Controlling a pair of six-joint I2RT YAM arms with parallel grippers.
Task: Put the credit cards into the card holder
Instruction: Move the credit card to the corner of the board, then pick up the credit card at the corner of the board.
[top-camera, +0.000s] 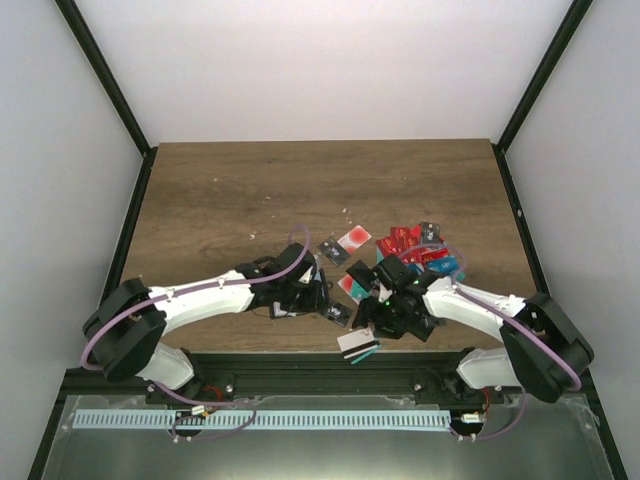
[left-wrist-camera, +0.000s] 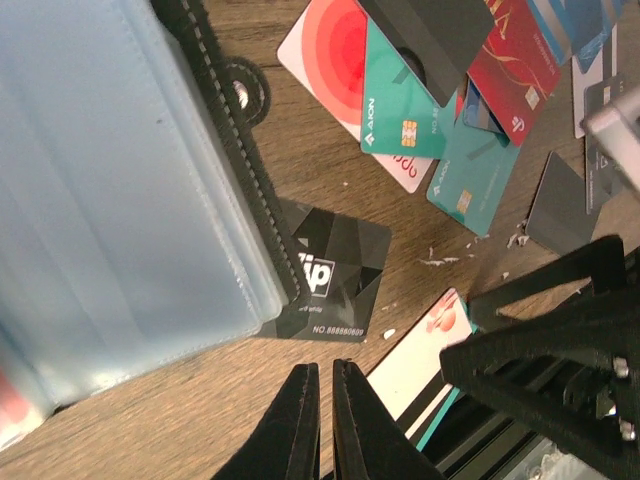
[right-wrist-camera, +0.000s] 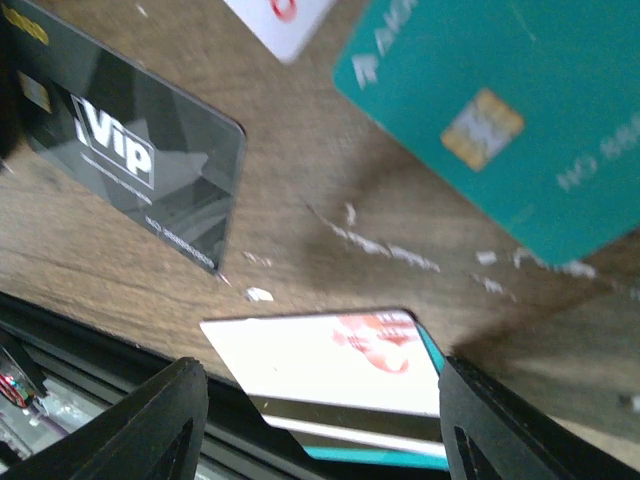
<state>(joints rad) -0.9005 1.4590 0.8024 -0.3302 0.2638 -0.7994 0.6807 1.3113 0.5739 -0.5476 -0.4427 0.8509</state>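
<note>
The brown wooden table carries everything from its near middle to its right. At 6 o'clock from its centre the card holder lies open, pale blue inside up. Its corner overlaps a black VIP card at its 5 o'clock. From 3 to 4 o'clock of centre the credit cards lie in a loose, overlapping heap, among them red cards and teal cards. A white card with a red circle lies at the heap's 9 o'clock, with a black card just beside it. At the near edge, 5 o'clock of centre, a white-and-red card rests on a teal card beneath, both overhanging. White flecks dot the wood.
</note>
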